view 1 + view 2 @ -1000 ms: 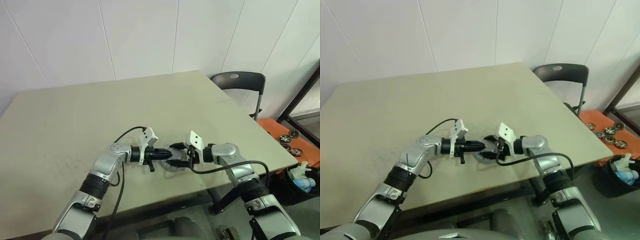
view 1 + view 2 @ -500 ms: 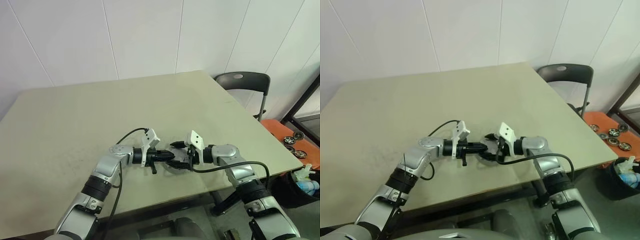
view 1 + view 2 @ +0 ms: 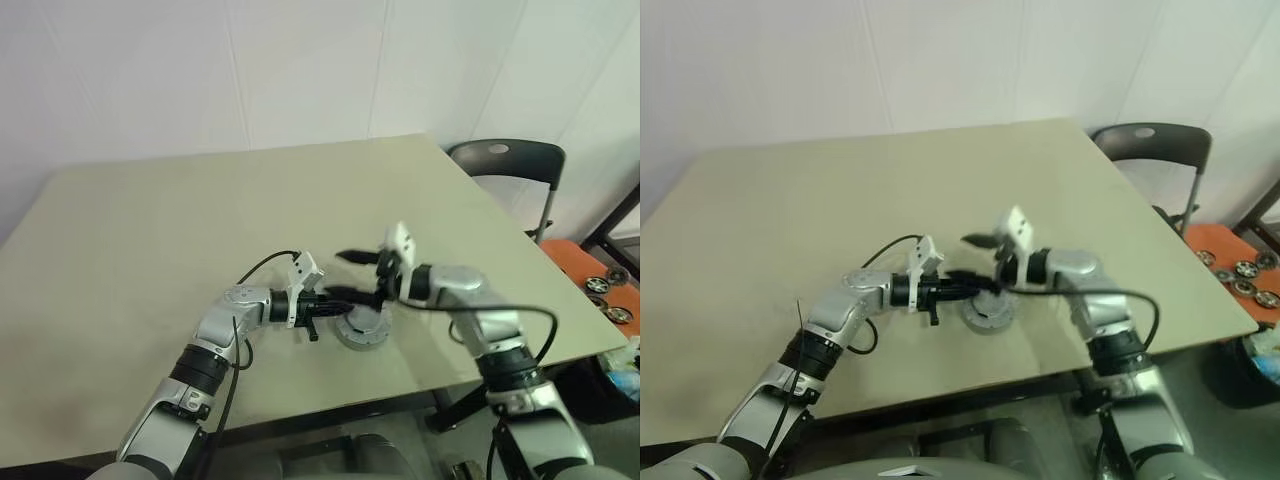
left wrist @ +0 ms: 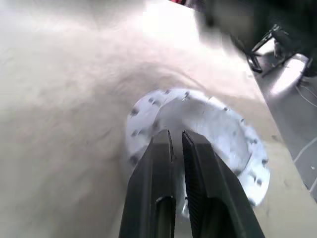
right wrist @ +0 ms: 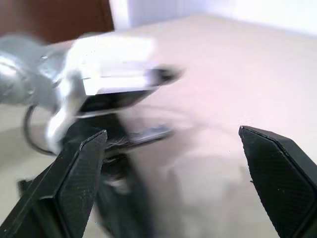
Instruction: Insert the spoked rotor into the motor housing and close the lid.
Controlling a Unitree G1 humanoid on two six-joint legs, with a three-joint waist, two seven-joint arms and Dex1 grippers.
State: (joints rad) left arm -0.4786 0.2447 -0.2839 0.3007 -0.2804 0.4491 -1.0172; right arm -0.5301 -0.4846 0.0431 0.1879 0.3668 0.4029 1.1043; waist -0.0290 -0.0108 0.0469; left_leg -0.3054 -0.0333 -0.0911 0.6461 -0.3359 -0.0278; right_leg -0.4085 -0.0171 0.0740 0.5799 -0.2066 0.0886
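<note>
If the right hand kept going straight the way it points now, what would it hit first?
Most likely the left hand: the open right hand points leftward, slightly down, at it, from just above the round motor assembly. Depth is unclear, so it might pass just over the left hand.

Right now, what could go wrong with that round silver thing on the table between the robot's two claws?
1. The left gripper, shut, sits low over the round silver disc-shaped part with holes around its rim. If that arm swings, it could drag or tip the part.
2. The right gripper is wide open and raised above the part; one black finger could bump the left gripper if it comes down.
3. The part lies towards the front edge of the beige table, so a hard push might slide it off.
</note>
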